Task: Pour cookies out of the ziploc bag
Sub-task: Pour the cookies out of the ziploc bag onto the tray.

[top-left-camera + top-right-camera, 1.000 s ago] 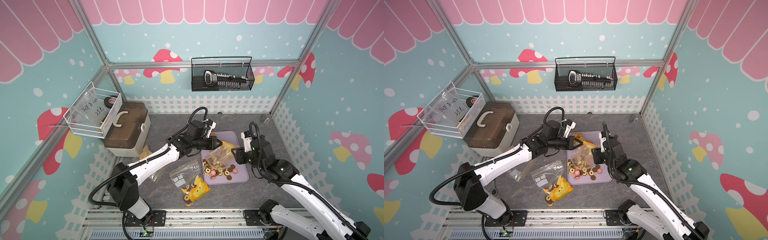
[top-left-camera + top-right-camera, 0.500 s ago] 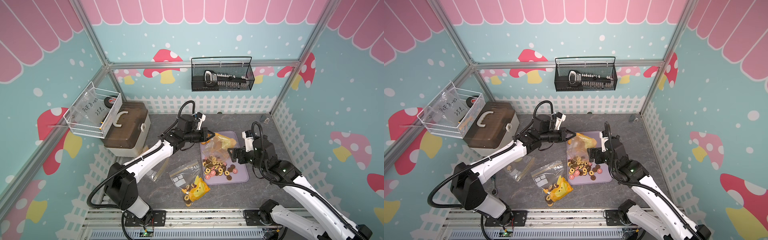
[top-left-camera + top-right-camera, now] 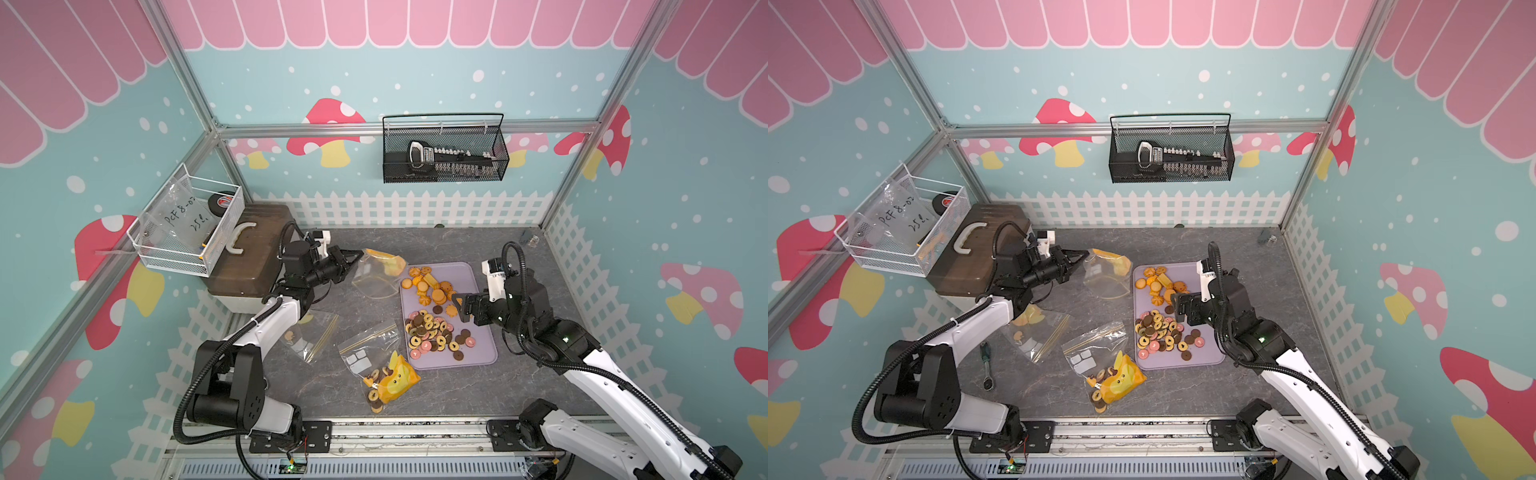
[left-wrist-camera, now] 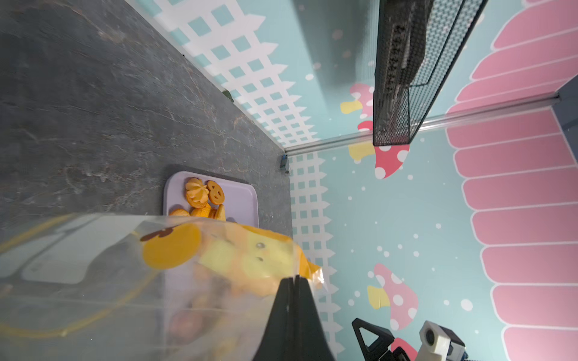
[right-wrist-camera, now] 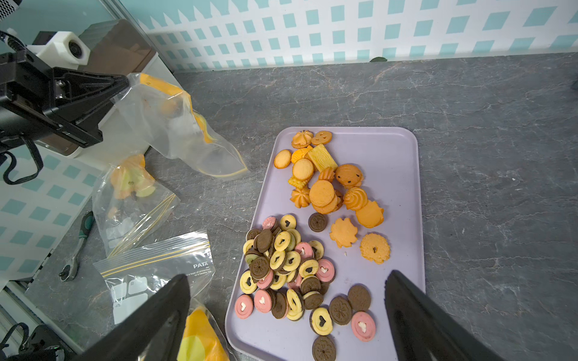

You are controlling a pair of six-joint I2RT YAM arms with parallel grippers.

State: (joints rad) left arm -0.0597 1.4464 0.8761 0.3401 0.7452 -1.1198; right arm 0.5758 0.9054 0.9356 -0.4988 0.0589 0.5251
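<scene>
1. A brown case point(image 3: 249, 270) with a pale handle sits on the desk point(image 3: 1246, 249).
2. A white wire basket point(image 3: 174, 261) hangs just beside the case.
3. A black mesh basket point(image 3: 457, 176) hangs well apart from the case.
4. A ratchet wrench point(image 3: 987, 368) lies near the case.

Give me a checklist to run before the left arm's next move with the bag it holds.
1. Left fingers shut on the ziploc bag's corner: ok.
2. Right fingers open, holding nothing: ok.
3. Right fingers apart from the bag: ok; they hover over the lavender tray.
4. Bag's mouth above the tray: not ok; it hangs over the table beside the tray's far corner.
5. Bag emptied: cannot tell; orange shapes show through the film.
6. Cookies within the tray's rim: ok, in two piles.
</scene>
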